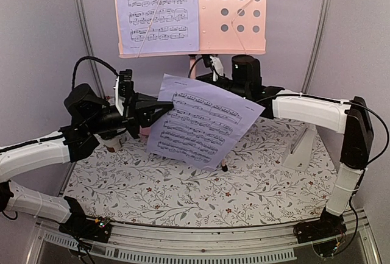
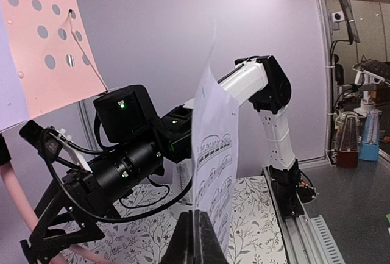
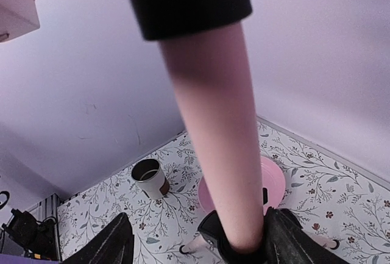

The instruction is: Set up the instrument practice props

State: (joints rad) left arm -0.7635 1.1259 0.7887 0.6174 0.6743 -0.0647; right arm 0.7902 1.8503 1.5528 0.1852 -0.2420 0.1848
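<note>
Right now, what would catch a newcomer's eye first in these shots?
A loose sheet music page hangs mid-air at the centre, pinched by the left gripper. Behind it stands the pink music stand, a second page on the left half of its desk. The right gripper, open, straddles the stand's pole.

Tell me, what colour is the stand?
The stand is pink with round holes; top view shows best.

Floral table (image 1: 183,197): white metronome (image 1: 301,148), 1 cup (image 3: 150,178), pink plate (image 3: 275,181), music stand (image 1: 234,41).
</note>
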